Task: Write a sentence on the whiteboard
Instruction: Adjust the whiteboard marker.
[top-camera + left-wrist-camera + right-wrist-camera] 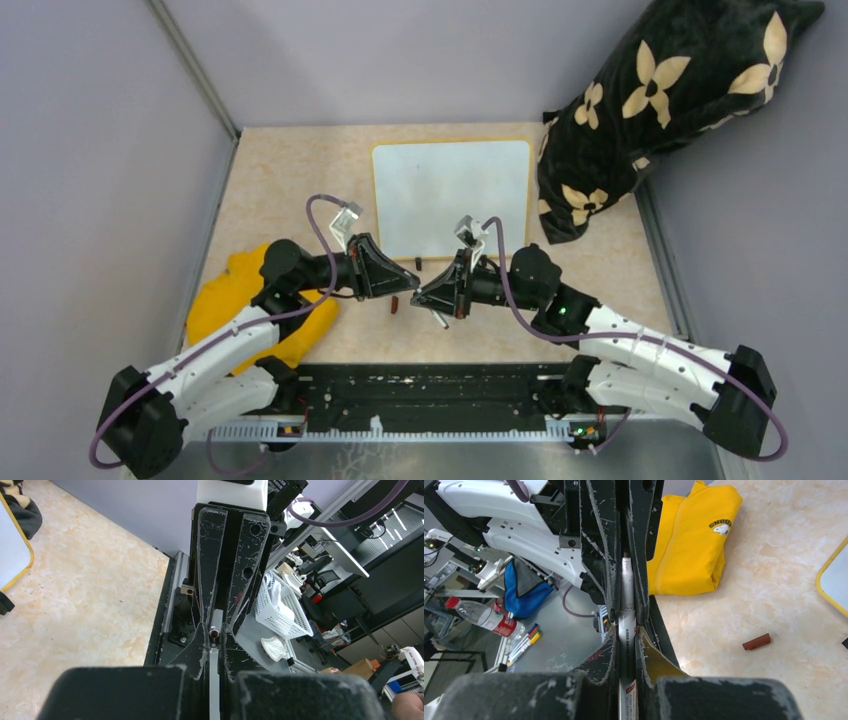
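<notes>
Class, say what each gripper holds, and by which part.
Both hold one marker: the right gripper is shut on its labelled barrel, the left gripper on its other end.

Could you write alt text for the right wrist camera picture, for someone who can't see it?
The right claw is shut on a white marker, whose far end the left claw also grips. On the beige table lie a folded yellow sweatshirt and a small red-brown cylinder.

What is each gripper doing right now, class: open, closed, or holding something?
The left gripper is closed on the marker.
The right gripper is closed on the same marker.
</notes>
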`<state>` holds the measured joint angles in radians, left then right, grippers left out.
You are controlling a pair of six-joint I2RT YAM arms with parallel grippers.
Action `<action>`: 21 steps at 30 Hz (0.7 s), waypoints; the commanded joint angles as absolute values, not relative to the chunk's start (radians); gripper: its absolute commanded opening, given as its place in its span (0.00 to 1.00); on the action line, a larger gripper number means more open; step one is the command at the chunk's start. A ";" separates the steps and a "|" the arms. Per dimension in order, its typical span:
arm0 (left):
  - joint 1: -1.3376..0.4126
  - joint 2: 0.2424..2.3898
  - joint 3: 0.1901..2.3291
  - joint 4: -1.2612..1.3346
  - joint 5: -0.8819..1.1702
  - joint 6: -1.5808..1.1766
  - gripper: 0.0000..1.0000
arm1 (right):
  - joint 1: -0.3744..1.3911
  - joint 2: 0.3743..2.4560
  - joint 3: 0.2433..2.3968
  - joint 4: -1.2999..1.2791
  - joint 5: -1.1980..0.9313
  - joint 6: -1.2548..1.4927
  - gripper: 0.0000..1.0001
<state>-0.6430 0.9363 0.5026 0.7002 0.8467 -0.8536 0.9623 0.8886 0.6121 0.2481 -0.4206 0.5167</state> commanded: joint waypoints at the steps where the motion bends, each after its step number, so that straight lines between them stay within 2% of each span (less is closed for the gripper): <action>1: -0.643 0.931 0.494 0.745 0.864 -0.859 0.00 | 0.974 0.894 0.651 0.312 -0.424 0.517 0.00; 2: -0.643 0.926 0.494 0.744 0.861 -0.860 0.00 | 0.973 0.894 0.653 0.315 -0.424 0.523 0.00; 3: -0.643 0.920 0.493 0.745 0.853 -0.861 0.00 | 0.973 0.892 0.655 0.319 -0.422 0.529 0.05; 6: -0.643 0.885 0.492 0.725 0.792 -0.858 0.00 | 0.974 0.873 0.657 0.343 -0.393 0.557 0.43; 9: -0.643 0.832 0.494 0.691 0.676 -0.859 0.00 | 0.974 0.837 0.649 0.391 -0.341 0.599 0.60; 13: -0.644 0.771 0.506 0.683 0.484 -0.888 0.00 | 0.974 0.790 0.632 0.486 -0.258 0.664 0.65; 21: -0.644 0.749 0.539 0.705 0.214 -1.034 0.00 | 0.974 0.808 0.598 0.745 -0.125 0.789 0.63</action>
